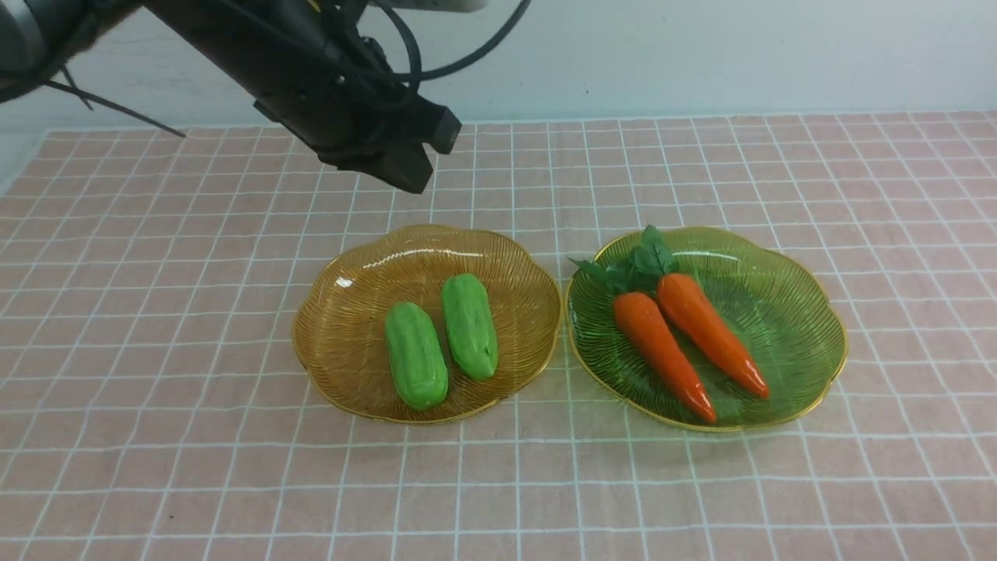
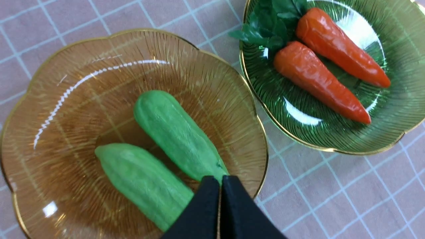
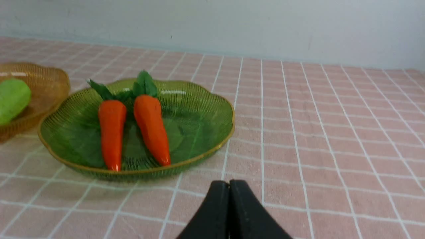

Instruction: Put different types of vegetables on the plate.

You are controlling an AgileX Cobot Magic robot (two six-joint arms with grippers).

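Cucumbers (image 1: 440, 339) on amber plate (image 1: 343, 312), carrots (image 1: 685, 339) (green plate (image 1: 802, 327)) beside.

A pink tablecloth (image 1: 740, 483) ruled with a grid of thin white lines covers the whole work surface, lying mostly flat with faint creases and a few slight ripples that bend the lines. At the cloth's far edge rises a plain pale blue-grey wall (image 1: 701, 54), bare except for faint scuffs and small dark specks. Beyond the cloth's far left corner, a narrow strip of lighter surface (image 1: 12, 152) shows. Soft, even light falls from above, leaving only faint shadows on the cloth.
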